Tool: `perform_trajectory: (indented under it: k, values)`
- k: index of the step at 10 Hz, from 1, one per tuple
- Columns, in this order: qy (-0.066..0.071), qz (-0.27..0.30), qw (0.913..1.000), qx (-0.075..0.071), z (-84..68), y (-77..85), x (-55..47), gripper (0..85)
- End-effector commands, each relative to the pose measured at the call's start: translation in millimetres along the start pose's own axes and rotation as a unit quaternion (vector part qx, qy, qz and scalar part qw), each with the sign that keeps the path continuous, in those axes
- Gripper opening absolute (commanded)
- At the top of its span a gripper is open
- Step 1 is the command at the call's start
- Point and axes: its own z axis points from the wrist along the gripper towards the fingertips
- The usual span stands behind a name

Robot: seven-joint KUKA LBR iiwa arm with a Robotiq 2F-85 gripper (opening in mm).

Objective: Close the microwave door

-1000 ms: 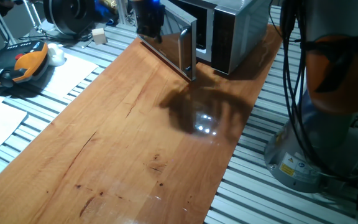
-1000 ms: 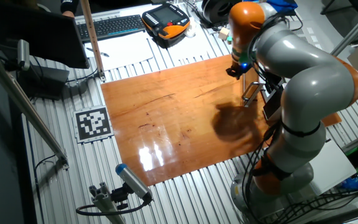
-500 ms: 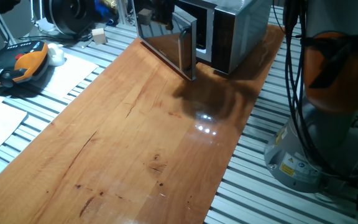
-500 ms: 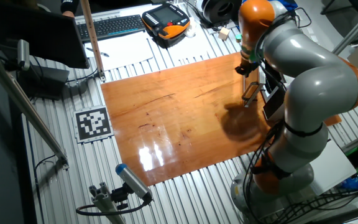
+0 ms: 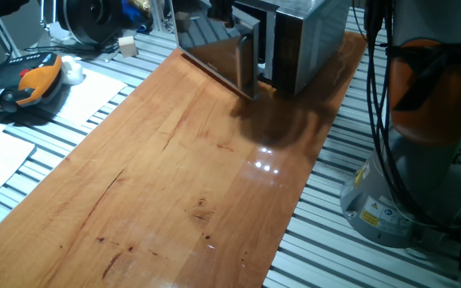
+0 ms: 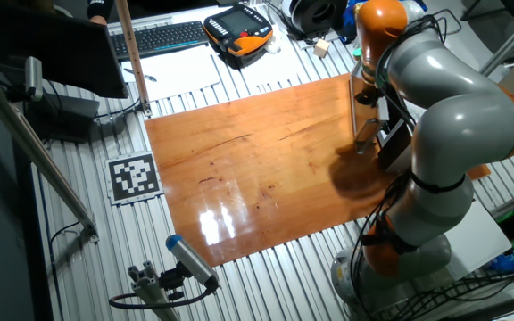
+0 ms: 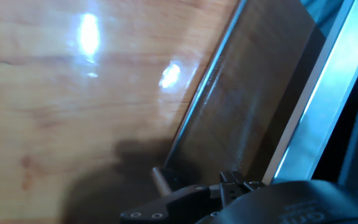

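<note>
Grey-and-orange arm point(image 6: 449, 125) bulking along the right of the other fixed view, bent over toward the upper right, gripper point(image 5: 221, 10) dark at the top edge of one fixed view, jaws not discernible

Microwave door point(image 5: 218, 56) swung further toward the microwave point(image 5: 302, 40) body: gap at the free edge is narrower than 1 s ago, still ajar. Arm point(image 6: 435, 98) shifted along the table's far edge toward the microwave corner, pushing from the door's outer face. Its shadow on the wood followed, closer to the door.
</note>
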Motion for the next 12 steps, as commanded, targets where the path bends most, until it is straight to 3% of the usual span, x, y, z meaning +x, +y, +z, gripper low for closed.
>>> perform_trajectory:
  k: [1, 5, 9, 12]
  values:
    - [0.000, -0.003, 1.0000, 0.003, 2.3, -11.3, 1.8, 0.0]
    - [-0.002, -0.008, 0.9999, 0.015, 4.5, -19.5, 6.2, 0.0]
    - [0.011, -0.021, 0.9991, 0.034, 3.8, -31.2, 11.1, 0.0]
    - [0.018, -0.037, 0.9966, 0.072, 4.1, -36.2, 13.1, 0.0]
